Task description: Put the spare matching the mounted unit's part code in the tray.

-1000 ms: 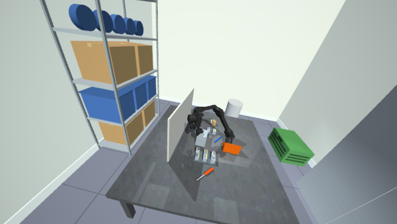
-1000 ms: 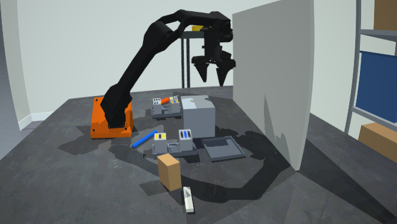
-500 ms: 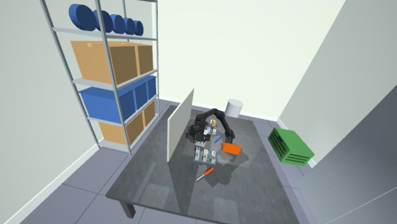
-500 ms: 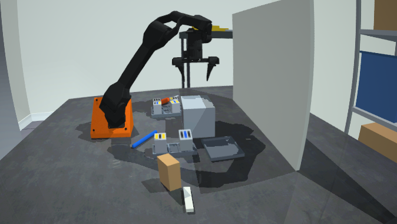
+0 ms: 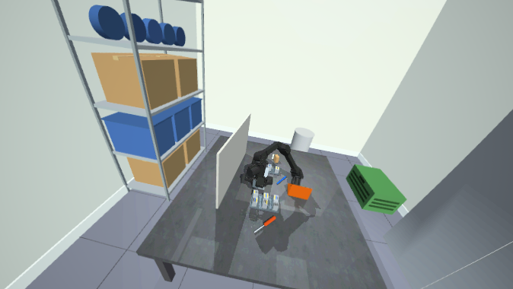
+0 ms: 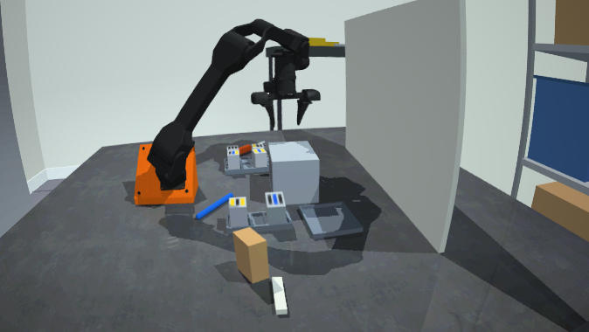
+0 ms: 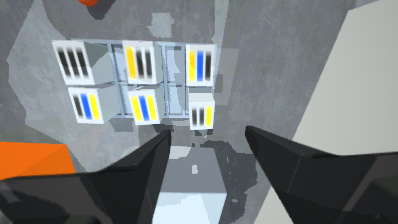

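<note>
The mounted unit, a large pale grey box (image 6: pixel 294 181) (image 7: pixel 190 207), stands mid-table; its code does not show now. My gripper (image 6: pixel 286 126) (image 7: pixel 208 132) is open and empty, high above the table by the unit and far rack. That rack (image 6: pixel 238 171) (image 7: pixel 117 65) holds several striped spares. In the wrist view, one spare (image 7: pixel 140 62) reads yellow-black-black, another (image 7: pixel 200 65) yellow-blue-black, another (image 7: pixel 202 115) black-black-yellow. The near rack (image 6: pixel 266 227) holds two spares, a yellow-black-yellow one (image 6: pixel 238 211) and a black-blue-black one (image 6: pixel 275 211). The grey tray (image 6: pixel 336 234) holds nothing visible.
A tall pale panel (image 5: pixel 232 163) (image 6: pixel 402 109) (image 7: pixel 360 90) stands beside the unit. The orange arm base (image 5: pixel 299 192) (image 7: pixel 30 157) is opposite. An orange-handled screwdriver (image 5: pixel 270 220) lies beyond the far rack. A blue pen (image 6: pixel 214 206), cardboard box (image 6: pixel 251 258) and white block (image 6: pixel 280 297) are near the near rack.
</note>
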Controlling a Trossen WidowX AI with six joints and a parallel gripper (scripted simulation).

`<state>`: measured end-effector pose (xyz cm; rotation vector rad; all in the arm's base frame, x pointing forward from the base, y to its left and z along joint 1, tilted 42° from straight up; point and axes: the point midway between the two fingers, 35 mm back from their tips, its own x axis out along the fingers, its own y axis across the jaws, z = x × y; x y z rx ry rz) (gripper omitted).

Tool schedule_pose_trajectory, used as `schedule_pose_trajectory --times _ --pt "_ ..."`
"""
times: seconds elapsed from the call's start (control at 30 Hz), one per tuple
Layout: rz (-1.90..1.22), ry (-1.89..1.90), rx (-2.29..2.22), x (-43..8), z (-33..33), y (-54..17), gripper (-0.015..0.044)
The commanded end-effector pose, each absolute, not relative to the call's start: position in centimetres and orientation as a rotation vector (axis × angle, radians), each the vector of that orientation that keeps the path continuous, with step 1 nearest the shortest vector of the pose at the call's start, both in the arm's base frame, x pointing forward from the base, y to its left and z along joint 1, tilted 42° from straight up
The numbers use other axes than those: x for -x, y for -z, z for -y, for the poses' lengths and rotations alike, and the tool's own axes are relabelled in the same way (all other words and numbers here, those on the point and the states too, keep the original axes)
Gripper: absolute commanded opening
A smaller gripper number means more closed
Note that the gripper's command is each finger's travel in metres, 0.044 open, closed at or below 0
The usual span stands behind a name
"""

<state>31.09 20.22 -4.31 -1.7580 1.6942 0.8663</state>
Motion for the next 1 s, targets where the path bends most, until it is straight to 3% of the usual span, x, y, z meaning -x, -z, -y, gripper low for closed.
schedule_pose_trajectory --times 0.0,0.97 --pt "-1.704 -0.871 1.769 -30.9 -18.5 5.5 0.03" --pt "-1.703 -0.87 1.769 -31.5 -16.3 8.1 0.03"
